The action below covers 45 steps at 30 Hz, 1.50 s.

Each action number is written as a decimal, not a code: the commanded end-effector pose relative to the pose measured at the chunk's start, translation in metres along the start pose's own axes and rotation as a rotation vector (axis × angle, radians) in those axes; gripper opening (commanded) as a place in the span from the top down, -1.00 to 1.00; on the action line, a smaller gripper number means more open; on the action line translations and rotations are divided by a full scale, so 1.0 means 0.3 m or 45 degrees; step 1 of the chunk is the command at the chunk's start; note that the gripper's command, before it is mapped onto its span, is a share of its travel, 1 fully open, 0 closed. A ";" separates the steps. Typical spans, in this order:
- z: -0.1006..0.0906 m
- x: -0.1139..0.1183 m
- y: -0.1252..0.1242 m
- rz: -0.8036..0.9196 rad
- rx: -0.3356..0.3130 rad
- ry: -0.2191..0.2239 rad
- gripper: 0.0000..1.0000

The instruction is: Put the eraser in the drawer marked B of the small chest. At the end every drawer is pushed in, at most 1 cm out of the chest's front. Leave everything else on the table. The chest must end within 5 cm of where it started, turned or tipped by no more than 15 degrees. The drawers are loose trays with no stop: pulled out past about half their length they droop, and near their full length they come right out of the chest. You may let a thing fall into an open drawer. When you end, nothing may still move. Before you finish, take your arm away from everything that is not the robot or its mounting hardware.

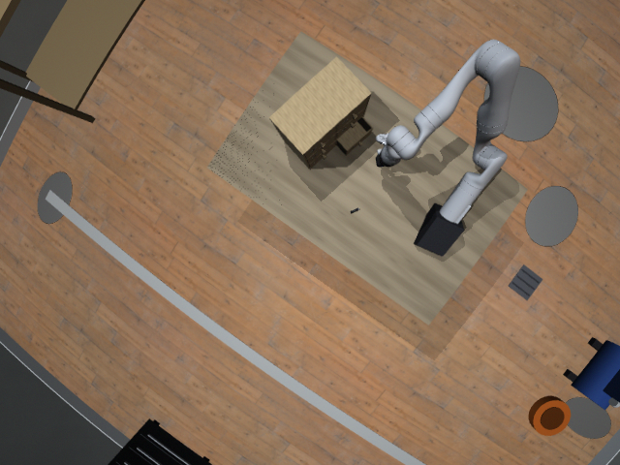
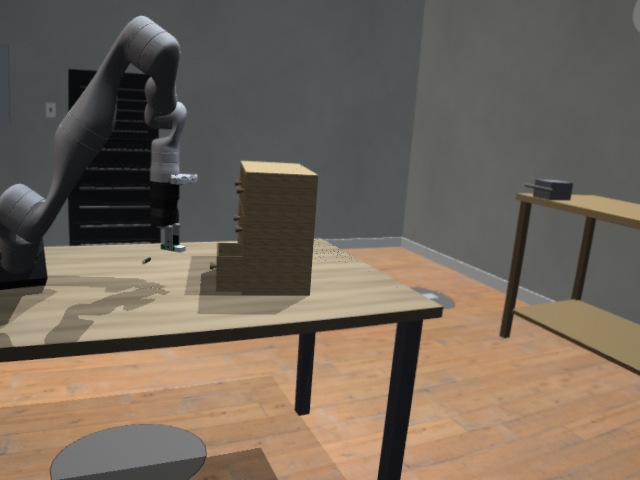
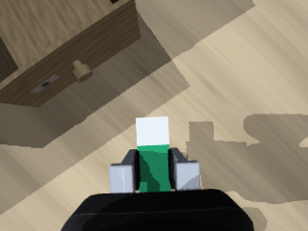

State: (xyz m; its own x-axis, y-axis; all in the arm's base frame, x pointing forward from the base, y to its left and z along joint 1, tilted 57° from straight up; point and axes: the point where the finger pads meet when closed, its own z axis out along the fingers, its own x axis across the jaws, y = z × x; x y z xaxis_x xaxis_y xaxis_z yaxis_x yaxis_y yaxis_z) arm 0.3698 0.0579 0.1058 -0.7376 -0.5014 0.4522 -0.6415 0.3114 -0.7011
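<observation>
My gripper (image 3: 153, 162) is shut on the eraser (image 3: 153, 154), a green block with a white end that sticks out past the fingertips. The gripper also shows in the side view (image 2: 171, 242), holding the eraser (image 2: 175, 248) a little above the table, in front of the chest. The small wooden chest (image 2: 276, 227) stands on the table with its bottom drawer (image 2: 227, 272) pulled out. In the wrist view that open drawer (image 3: 61, 33) with its round knob (image 3: 80, 69) lies up and to the left of the eraser. From above, the chest (image 1: 323, 109) and the open drawer (image 1: 355, 138) lie left of my wrist (image 1: 387, 152).
A small dark object (image 1: 355, 210) lies on the table away from the chest; it also shows in the side view (image 2: 146, 260). The arm's black base (image 1: 438, 232) stands on the table's right part. A side shelf (image 2: 578, 206) stands off to the right.
</observation>
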 end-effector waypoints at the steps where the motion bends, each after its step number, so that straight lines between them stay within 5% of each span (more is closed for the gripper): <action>1: 0.003 -0.015 0.001 -0.080 0.004 0.009 0.09; 45: 0.005 -0.127 0.036 -0.640 0.002 0.010 0.09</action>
State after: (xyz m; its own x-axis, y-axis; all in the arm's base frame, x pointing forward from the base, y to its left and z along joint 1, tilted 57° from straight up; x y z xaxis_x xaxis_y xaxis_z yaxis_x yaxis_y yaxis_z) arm 0.3905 0.0785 0.0801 -0.3519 -0.5855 0.7303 -0.9130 0.0426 -0.4057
